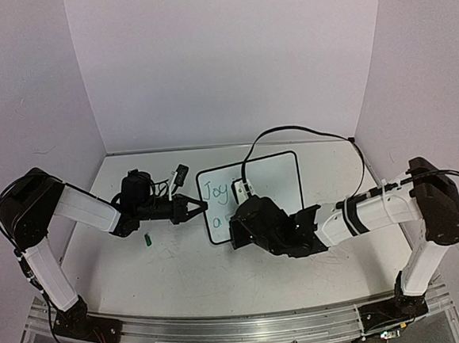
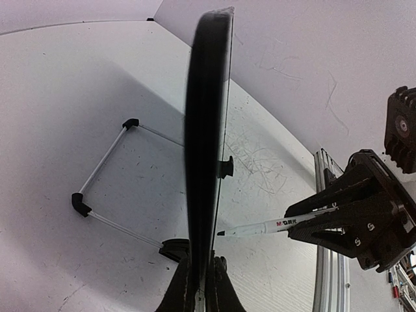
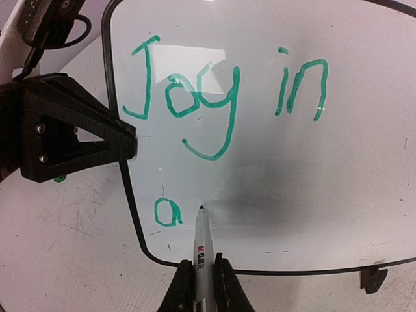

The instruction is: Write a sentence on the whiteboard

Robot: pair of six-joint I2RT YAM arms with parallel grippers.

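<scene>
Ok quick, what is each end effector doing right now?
Left end effector: closed on the edge of the whiteboard.
Right end effector: closed on the marker.

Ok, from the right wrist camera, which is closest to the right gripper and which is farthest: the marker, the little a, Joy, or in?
1. marker, held between the right gripper fingers.
2. little a, lower left on the whiteboard, beside the marker's tip.
3. Joy, top line, left.
4. in, top line, right.

Green sentence point(image 3: 233, 104) "Joy in" on whiteboard point(image 3: 338, 195), "a" beneath, marker point(image 3: 201, 250) logo illegible
</scene>
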